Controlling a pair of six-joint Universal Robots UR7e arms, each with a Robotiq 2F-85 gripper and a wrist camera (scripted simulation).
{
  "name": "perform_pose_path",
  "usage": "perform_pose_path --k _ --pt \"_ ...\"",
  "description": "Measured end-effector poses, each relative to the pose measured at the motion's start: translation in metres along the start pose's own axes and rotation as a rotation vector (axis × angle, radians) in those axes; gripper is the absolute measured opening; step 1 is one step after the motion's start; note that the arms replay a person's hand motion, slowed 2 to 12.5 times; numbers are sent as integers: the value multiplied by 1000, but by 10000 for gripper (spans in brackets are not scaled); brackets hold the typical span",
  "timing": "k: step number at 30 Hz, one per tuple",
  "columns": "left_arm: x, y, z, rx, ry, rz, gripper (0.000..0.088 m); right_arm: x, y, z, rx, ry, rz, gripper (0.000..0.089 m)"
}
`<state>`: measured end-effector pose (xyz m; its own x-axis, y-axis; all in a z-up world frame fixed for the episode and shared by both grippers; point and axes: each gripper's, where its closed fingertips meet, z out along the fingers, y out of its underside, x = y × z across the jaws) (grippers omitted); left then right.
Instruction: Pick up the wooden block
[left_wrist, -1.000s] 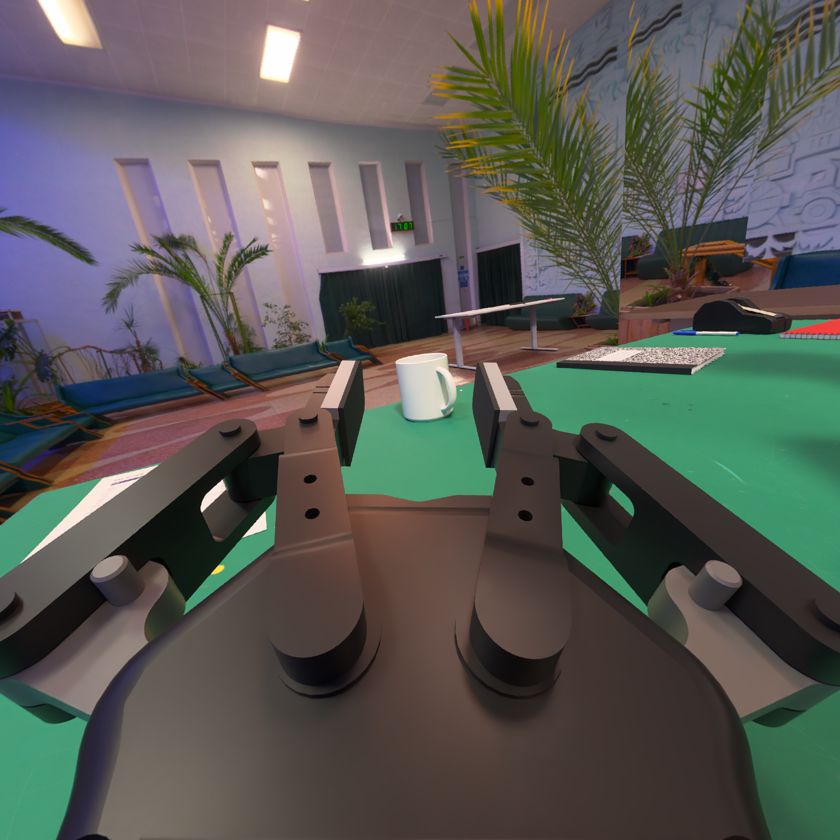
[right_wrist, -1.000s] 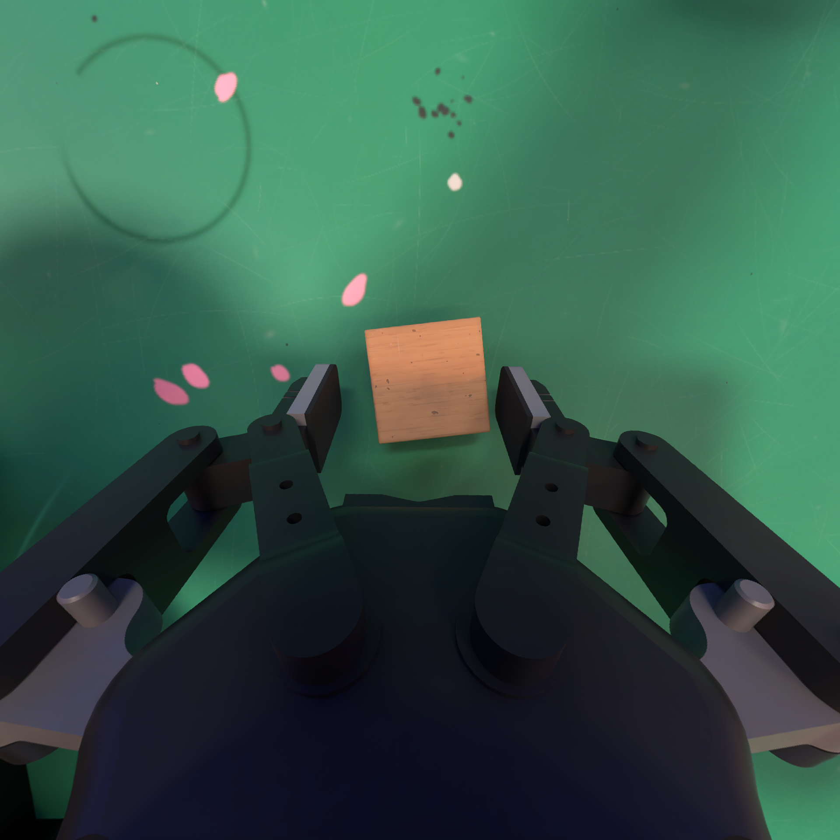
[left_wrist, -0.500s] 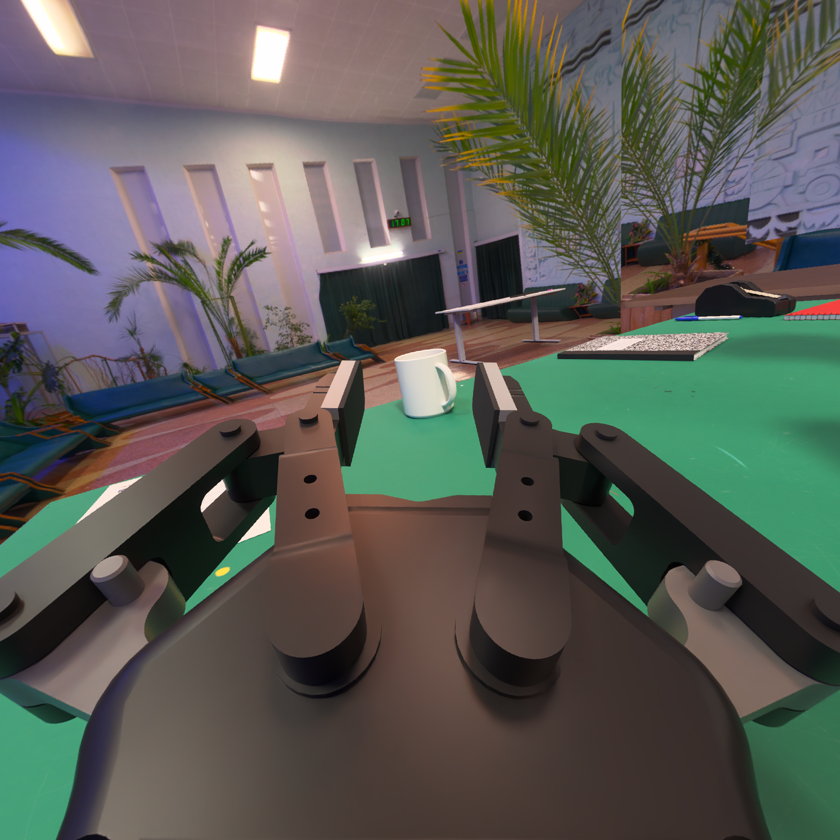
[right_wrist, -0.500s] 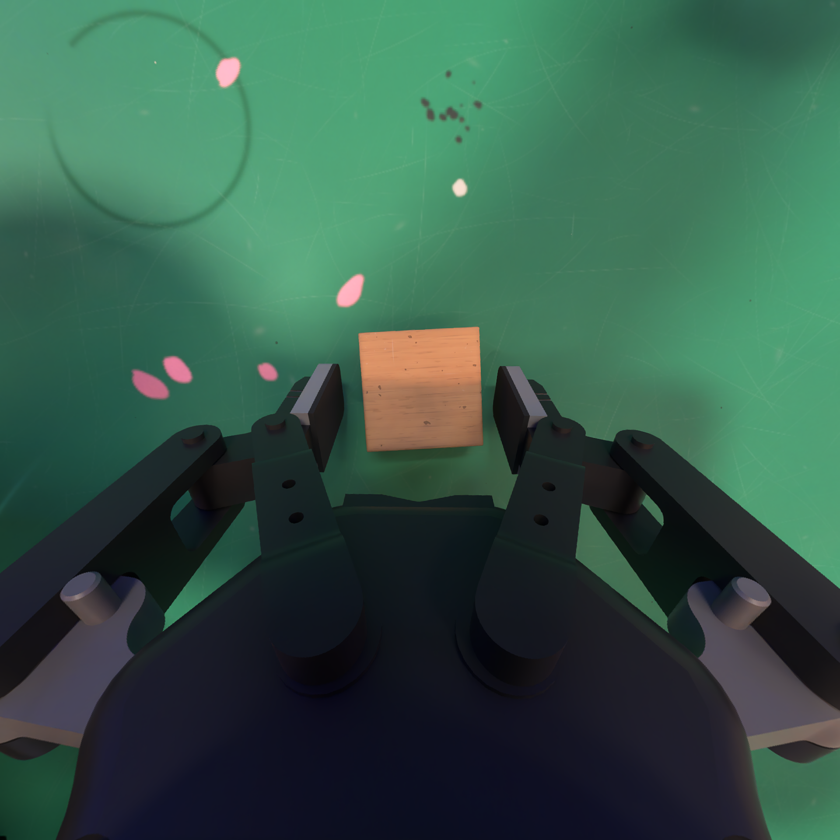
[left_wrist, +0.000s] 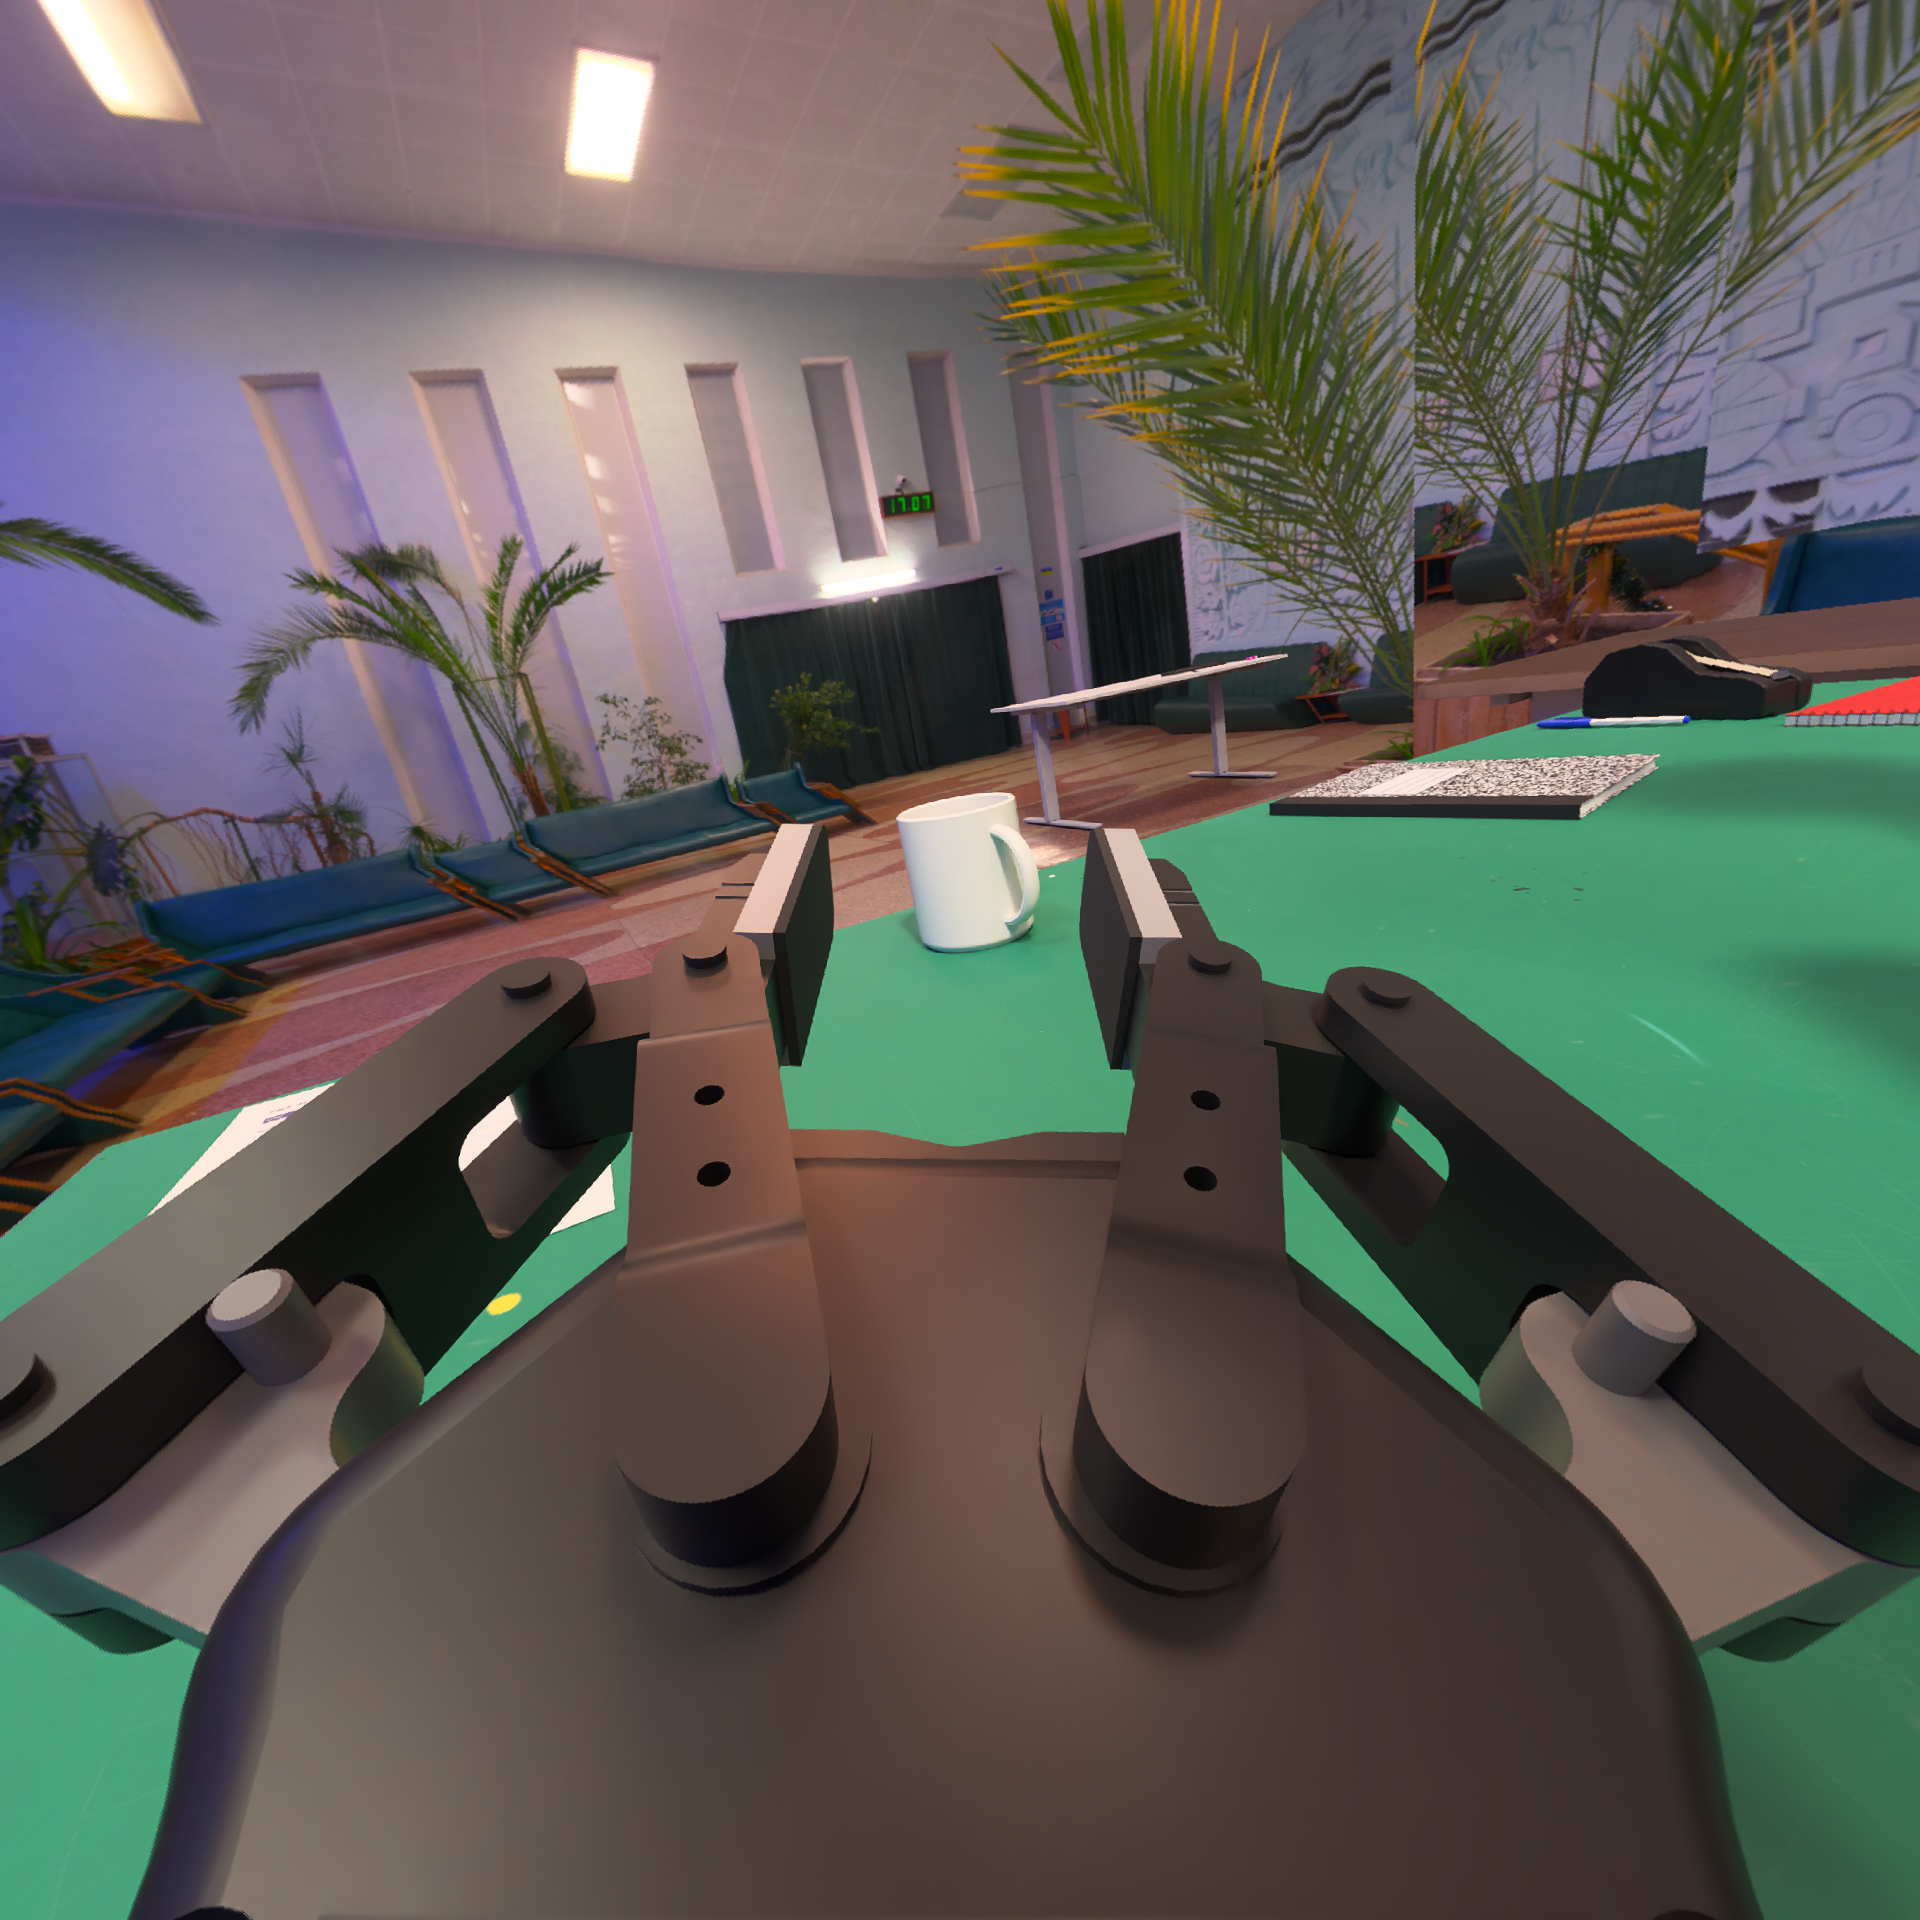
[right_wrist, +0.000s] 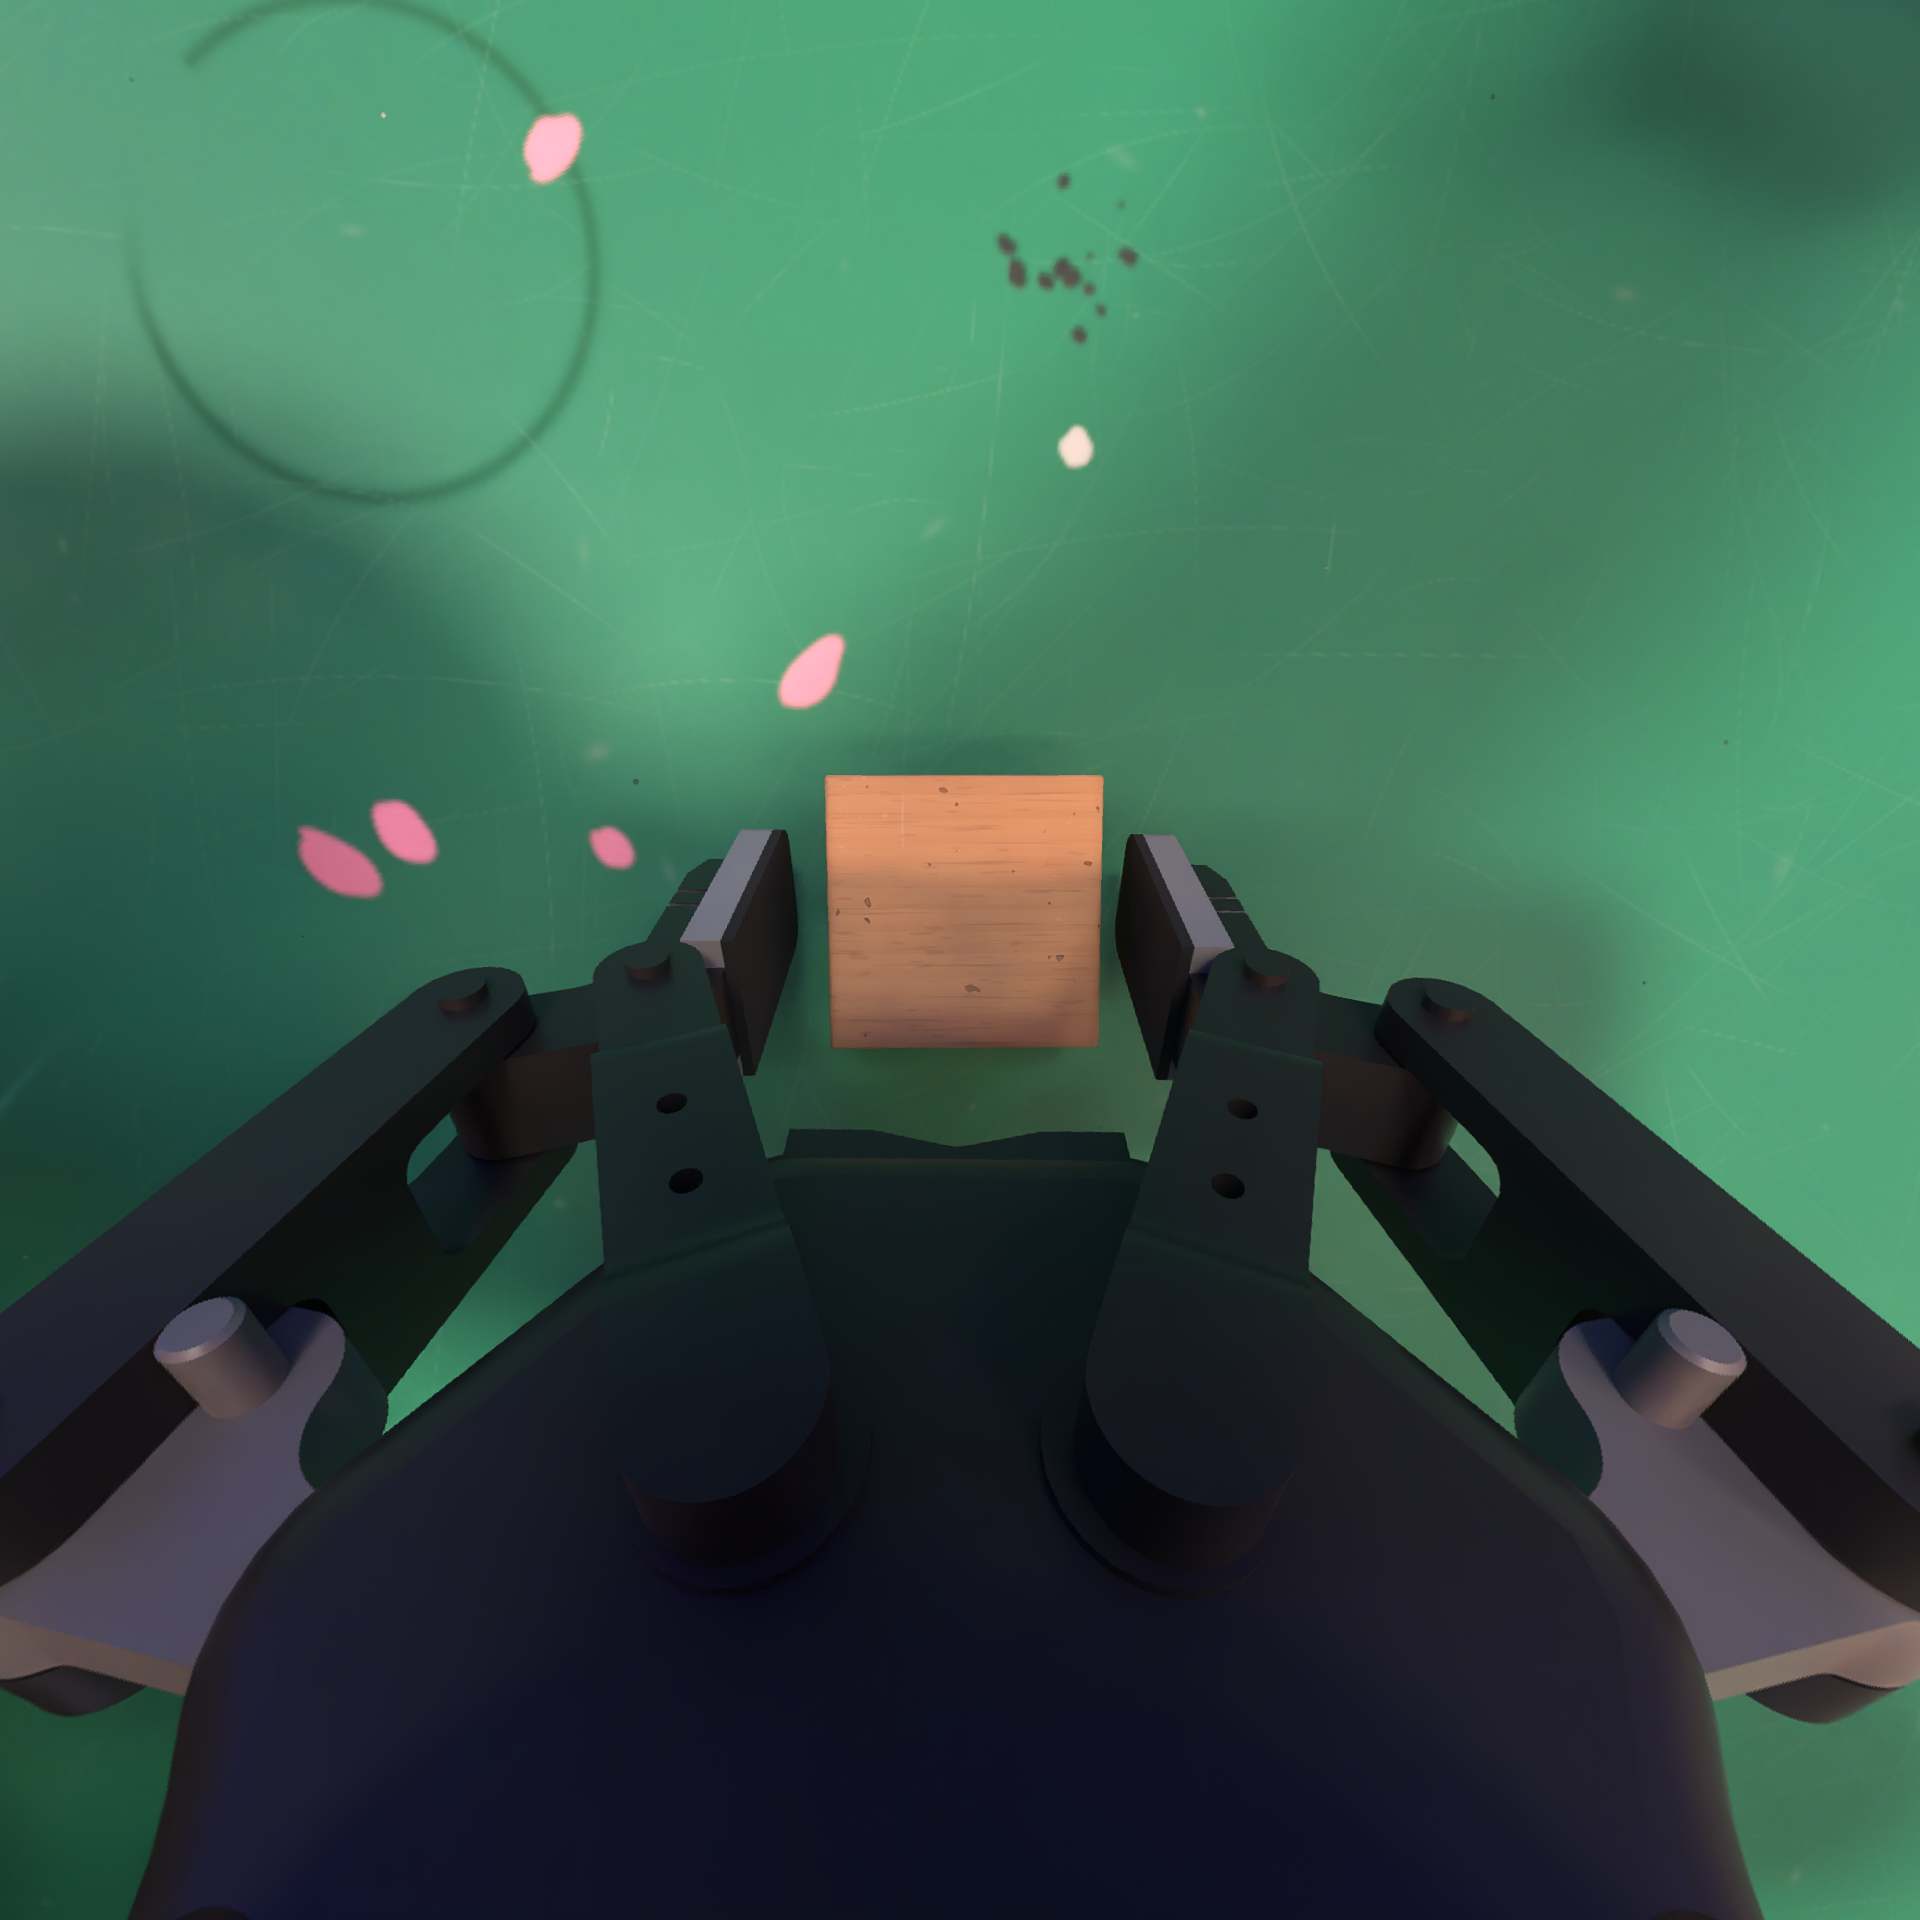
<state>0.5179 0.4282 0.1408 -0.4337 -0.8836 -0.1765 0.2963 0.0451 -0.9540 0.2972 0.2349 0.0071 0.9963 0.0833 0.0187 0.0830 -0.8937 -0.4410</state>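
Note:
The wooden block, a light-brown cube, sits on the green table top directly below my right gripper. The right gripper points straight down, open, with one pad on each side of the block and a narrow gap at each side. The block's edges run square to the pads. My left gripper is open and empty, held low over the table and pointing level toward a white mug. The block does not show in the left wrist view.
Pink petals, a pale speck, dark crumbs and a ring stain mark the mat. A speckled notebook, a pen, a black tape dispenser, a red notebook and white paper lie around the left gripper.
The right gripper has turned and shifted so the block now sits square and centred between its pads, and the jaws have narrowed toward it. The left view has tilted slightly.

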Motion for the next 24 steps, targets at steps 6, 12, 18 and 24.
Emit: perform_pose_path --k 6,12,18,24 --pt "0 2 0 -6 -1 1 437 1 0 -1 -6 -5 -9 482" --pt "-1 3 0 -10 -7 5 441 1 1 -1 -12 -8 -16 417" --pt "-2 4 -1 -17 -15 8 448 1 1 -1 -15 -8 -18 416" --pt "-1 4 -1 -21 -13 10 456 3 3 -2 -21 3 -18 416"
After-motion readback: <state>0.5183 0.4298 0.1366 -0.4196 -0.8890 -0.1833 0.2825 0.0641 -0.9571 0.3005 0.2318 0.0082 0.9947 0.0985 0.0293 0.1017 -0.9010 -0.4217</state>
